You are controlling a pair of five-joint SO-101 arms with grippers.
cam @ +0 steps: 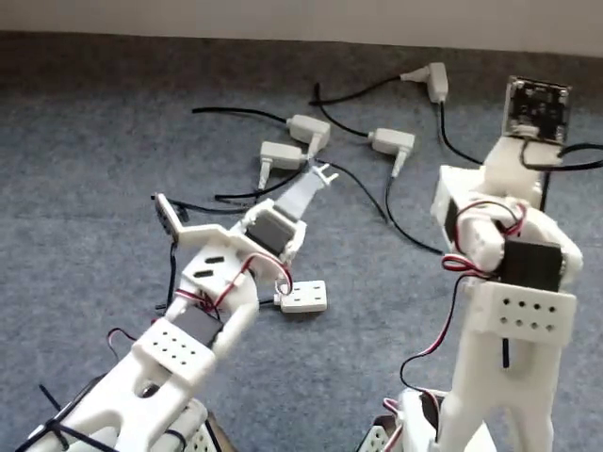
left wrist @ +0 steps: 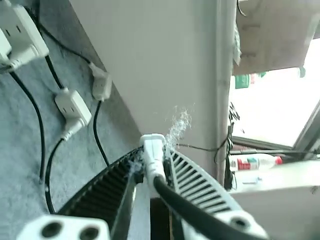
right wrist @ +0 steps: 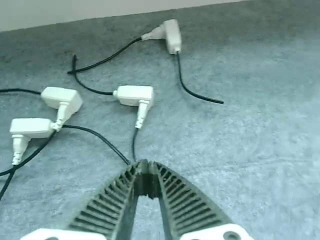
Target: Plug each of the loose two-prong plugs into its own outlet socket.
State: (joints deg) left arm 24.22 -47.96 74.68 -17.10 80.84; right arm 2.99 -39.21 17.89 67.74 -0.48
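My left gripper reaches over the middle of the blue carpet, lifted and shut on a white two-prong plug whose black cord trails back between the fingers. Just beyond it lie two white outlet sockets. A third socket sits to their right and a fourth lies at the far right near the wall. My right gripper is shut on nothing, hovering high over the carpet near a black cord, with the sockets ahead of it.
Another white socket block lies on the carpet against the left arm's side. Black cords loop across the carpet between the sockets. The right arm stands upright at the right. A pale wall bounds the far side.
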